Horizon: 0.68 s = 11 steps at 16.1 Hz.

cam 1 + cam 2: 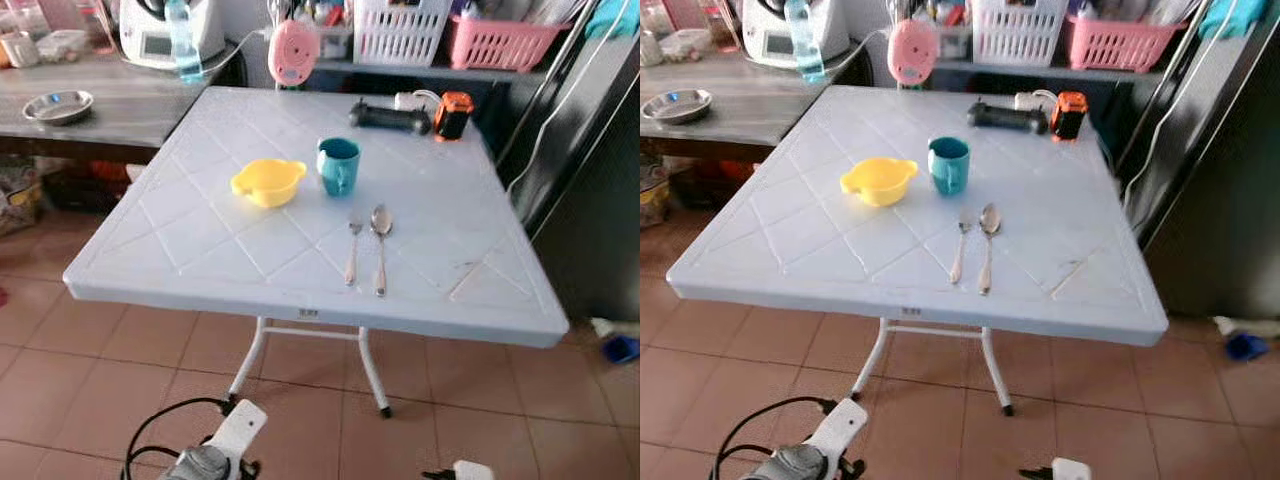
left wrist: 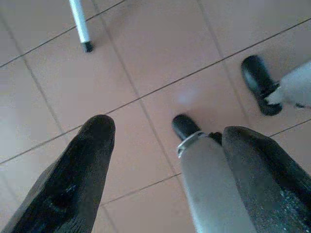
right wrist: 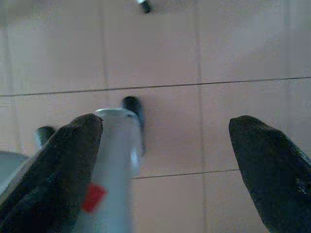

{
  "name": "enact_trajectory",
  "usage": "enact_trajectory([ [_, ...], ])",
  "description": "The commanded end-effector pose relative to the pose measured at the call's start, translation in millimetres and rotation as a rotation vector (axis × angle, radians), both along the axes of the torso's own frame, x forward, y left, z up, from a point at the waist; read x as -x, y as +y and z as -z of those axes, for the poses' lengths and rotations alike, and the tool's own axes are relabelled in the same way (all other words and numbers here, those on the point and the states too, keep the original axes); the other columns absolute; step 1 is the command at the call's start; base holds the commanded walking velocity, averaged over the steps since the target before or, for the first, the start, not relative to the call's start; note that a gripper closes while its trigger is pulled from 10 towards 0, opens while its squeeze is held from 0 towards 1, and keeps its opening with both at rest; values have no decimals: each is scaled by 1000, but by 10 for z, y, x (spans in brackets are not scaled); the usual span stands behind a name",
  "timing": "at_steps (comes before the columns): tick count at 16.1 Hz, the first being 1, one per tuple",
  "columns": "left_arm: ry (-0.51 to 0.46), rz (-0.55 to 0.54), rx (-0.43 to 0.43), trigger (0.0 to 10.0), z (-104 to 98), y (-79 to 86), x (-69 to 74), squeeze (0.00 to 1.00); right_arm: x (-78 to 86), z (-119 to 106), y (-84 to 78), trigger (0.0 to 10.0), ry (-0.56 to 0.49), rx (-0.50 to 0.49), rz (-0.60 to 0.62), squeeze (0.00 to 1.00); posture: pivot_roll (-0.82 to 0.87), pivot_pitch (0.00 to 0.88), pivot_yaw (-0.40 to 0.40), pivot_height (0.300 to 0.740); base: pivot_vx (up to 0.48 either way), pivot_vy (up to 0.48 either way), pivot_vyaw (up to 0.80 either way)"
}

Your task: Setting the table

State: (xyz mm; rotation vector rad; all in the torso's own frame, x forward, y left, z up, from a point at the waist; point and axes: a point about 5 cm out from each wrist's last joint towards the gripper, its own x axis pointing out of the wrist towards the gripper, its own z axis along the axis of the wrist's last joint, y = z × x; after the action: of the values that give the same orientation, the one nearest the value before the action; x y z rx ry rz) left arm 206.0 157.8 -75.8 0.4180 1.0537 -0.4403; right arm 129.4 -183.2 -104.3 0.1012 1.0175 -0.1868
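- Table (image 1: 200,235), white plastic with a diamond pattern pressed into its top, stands on thin white legs over a floor (image 1: 90,380) of reddish tiles.
- Off its left side a grey counter (image 1: 120,100) carries a small metal bowl (image 1: 58,106), a clear water bottle (image 1: 183,40) and a white kitchen appliance (image 1: 150,30).
- On the table's left-centre sits a yellow bowl (image 1: 268,182) with two small handles, upright.
- Just beside it, to the right and not touching, stands a teal mug (image 1: 339,165), its handle turned toward the near edge.
- Nearer the front edge lie a fork (image 1: 353,251) and a spoon (image 1: 380,246), side by side and close together, handles pointing toward the robot; the fork is on the left.
- At the far edge a pink round gadget (image 1: 293,52) stands by the corner; further right lie a black device (image 1: 388,118) and an orange-and-black object (image 1: 453,115).
- Behind the table a shelf holds a white basket (image 1: 400,30) and a pink basket (image 1: 500,42).
- Left gripper (image 2: 167,145) hangs low over the floor tiles, well below the tabletop, its two black fingers (image 2: 82,165) spread apart with nothing between them.
- Right gripper (image 3: 165,145) likewise hangs above the tiles, fingers (image 3: 269,165) spread wide and empty.
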Motion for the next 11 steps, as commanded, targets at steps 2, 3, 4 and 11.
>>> enact_trajectory([
  [2, 10, 2, 2, 10000, 11, -6, 20, 0, 2, -1, -20, 10000, 3, 8, 2, 0, 39, 32, 12, 740, 0, 0, 0],
  [3, 12, 2, 2, 10000, 13, -7, 24, 0, 1, -1, -20, 10000, 3, 9, 2, 0, 40, 34, 12, 740, 0, 0, 0],
  [4, 13, 2, 1, 10000, 15, -3, 28, 0, 2, 0, -14, 10000, 3, 8, 2, 0, 41, 35, 13, 740, 0, 0, 0],
  [11, 17, 16, -9, 10000, 21, 15, 41, 0, 9, 5, 9, 10000, 7, 4, 3, 0, 39, 39, 17, 740, -350, 0, 0],
])
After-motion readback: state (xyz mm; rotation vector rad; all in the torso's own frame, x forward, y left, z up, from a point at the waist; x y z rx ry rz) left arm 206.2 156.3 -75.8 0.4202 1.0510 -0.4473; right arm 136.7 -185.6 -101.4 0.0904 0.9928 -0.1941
